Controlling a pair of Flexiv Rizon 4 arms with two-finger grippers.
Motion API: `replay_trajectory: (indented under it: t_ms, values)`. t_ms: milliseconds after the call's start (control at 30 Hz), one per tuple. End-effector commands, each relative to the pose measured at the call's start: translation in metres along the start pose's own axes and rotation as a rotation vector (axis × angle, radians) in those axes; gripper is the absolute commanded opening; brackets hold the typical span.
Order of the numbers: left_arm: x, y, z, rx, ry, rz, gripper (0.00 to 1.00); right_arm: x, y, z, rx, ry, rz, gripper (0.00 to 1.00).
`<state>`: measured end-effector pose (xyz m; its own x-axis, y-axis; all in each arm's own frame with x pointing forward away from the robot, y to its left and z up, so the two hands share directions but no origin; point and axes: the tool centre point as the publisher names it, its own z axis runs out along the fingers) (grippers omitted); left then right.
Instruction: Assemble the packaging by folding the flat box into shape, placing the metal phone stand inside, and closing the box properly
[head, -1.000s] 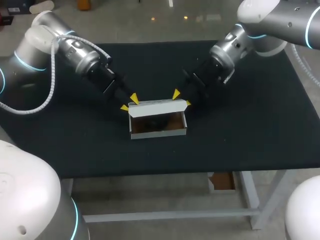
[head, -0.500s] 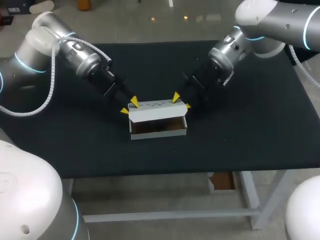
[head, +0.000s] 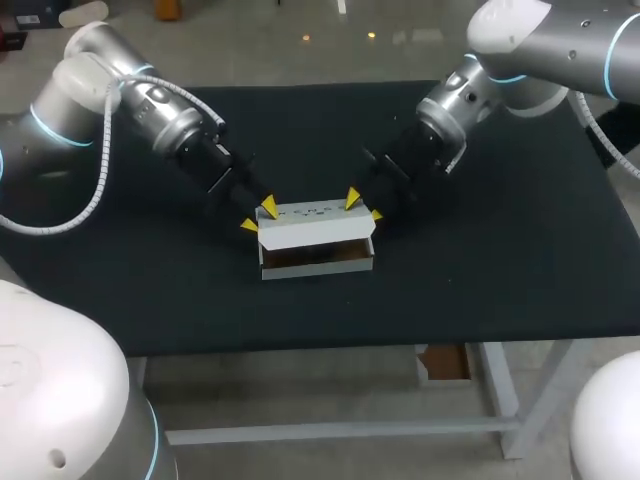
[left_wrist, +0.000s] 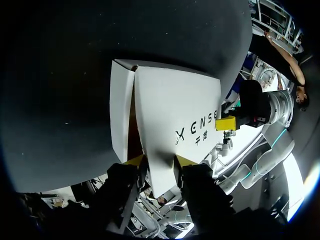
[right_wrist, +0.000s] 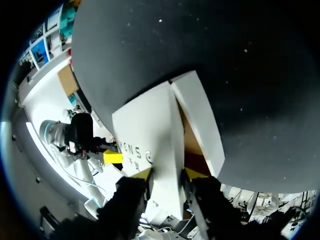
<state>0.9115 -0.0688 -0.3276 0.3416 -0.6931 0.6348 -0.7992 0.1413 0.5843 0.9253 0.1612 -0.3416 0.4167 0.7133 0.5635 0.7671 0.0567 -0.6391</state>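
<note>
On the black table (head: 500, 260), your left gripper (head: 258, 216) and right gripper (head: 362, 205) pinch the lid (head: 315, 228) by its ends; lower both evenly onto the box (head: 318, 262).

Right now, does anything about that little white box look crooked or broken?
Nothing stands out. The box sits flat on the table. Its lid is only partly lowered, leaving a gap at the front, with the left fingers and right fingers gripping it at either end. No tears or dents show.
</note>
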Motion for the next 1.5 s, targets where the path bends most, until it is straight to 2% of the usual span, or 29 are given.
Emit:
replay_trajectory:
  t_ms: [33, 1233, 1500]
  values:
    - [0.001, 0.005, 0.002, 0.012, -0.009, 0.000, 0.39, -0.001, 0.002, 0.005, 0.002, -0.003, 0.000, 0.40]
    - [-0.002, 0.014, -0.003, 0.094, -0.083, 0.026, 0.46, -0.005, 0.008, 0.008, -0.015, -0.046, -0.017, 0.41]
    - [-0.001, 0.024, -0.009, 0.139, -0.101, 0.044, 0.48, -0.005, 0.008, 0.008, -0.019, -0.056, -0.029, 0.42]
